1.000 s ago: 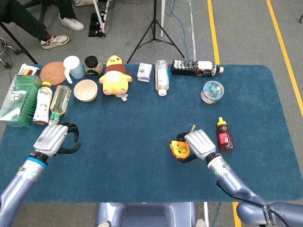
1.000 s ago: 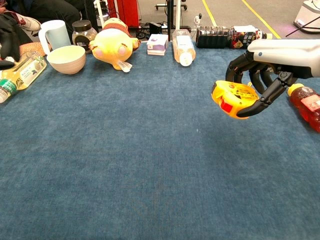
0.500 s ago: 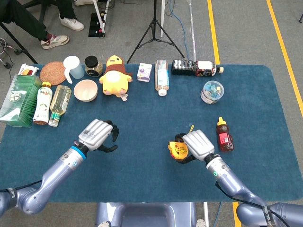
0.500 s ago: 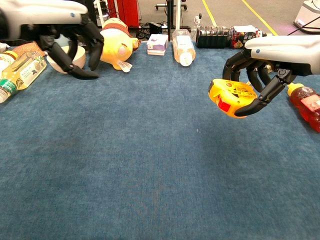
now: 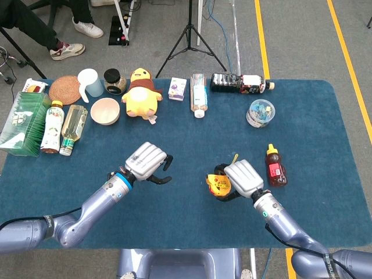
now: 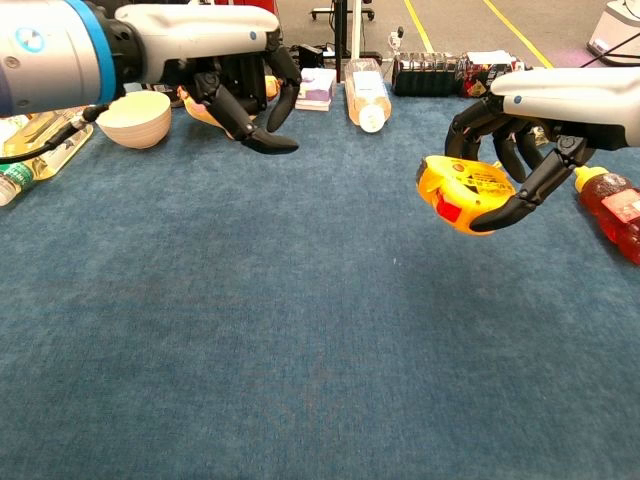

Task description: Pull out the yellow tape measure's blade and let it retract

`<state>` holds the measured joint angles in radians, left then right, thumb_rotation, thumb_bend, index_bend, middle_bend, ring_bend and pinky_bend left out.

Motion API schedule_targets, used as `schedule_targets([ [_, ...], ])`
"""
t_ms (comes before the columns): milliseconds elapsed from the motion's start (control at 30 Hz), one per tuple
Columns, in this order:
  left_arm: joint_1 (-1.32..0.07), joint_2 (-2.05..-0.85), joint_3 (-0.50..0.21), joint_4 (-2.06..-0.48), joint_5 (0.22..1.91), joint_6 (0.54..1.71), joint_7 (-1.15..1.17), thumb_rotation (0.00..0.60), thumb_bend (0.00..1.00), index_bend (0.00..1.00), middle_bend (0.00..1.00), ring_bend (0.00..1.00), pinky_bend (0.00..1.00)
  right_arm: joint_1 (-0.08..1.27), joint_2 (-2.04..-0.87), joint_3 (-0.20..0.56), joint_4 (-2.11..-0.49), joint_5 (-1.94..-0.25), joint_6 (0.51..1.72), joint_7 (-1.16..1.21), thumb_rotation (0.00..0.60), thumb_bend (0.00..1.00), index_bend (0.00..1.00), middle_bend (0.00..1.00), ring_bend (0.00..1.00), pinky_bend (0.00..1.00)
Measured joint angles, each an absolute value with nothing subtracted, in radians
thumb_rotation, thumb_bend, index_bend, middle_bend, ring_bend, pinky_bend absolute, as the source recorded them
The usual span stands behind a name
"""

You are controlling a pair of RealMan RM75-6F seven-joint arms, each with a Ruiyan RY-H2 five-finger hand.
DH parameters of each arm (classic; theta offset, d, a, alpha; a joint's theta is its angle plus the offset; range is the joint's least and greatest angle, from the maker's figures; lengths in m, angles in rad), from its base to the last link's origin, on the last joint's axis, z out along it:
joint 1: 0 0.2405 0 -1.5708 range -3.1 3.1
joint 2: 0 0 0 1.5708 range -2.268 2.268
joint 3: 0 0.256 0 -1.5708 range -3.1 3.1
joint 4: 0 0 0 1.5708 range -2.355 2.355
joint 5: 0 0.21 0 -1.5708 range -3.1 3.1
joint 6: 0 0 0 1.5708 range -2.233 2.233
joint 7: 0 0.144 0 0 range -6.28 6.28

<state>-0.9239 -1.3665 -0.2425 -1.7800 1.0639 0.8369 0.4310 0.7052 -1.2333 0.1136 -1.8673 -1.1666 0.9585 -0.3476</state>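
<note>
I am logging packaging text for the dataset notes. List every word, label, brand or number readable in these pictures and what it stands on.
No text reads clearly in either view.
Yellow tape measure, held by the right robot hand: label print blurred.
Red bottle: label too small.
Small white box: print blurred.
Dark lying bottle: label unreadable.
Green pack: white marks, unreadable.
</note>
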Motion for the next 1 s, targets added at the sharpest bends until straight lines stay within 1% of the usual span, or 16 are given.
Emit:
schedule_targets([
  [133,-0.949,-1.399,-0.24,-1.733,1.097,0.832,0.419,0.386,0.27,0.6,1.0,1.0,0.98,0.704,-1.232,0.113,-1.866,-1.17,0.96,-0.342,0.443,0.25,0.58,0.62,0.6,0.59],
  [600,-0.988,-1.455,-0.243,-1.669,1.145,0.809,0.305,0.383,0.29,0.6,1.0,1.0,0.99,0.695,-1.223,0.115,-1.856,-1.185,0.965,-0.304,0.444,0.25,0.59,0.62,0.6,0.59],
  [800,-0.999,-1.472,-0.246,-1.648,1.169,0.8,0.252,0.386,0.29,0.6,1.0,1.0,0.99,0.693,-1.223,0.115,-1.85,-1.199,0.961,-0.275,0.444,0.25,0.59,0.62,0.6,0.59],
  [867,-1.002,-1.476,-0.247,-1.643,1.17,0.795,0.235,0.395,0.29,0.6,1.0,1.0,0.99,0.692,-1.223,0.115,-1.85,-1.211,0.96,-0.264,0.444,0.26,0.59,0.62,0.6,0.59],
  [1000,-1.011,-1.481,-0.25,-1.635,1.169,0.782,0.213,0.389,0.3,0.56,1.0,1.0,0.99,0.69,-1.222,0.114,-1.847,-1.228,0.958,-0.246,0.442,0.26,0.59,0.62,0.6,0.59],
])
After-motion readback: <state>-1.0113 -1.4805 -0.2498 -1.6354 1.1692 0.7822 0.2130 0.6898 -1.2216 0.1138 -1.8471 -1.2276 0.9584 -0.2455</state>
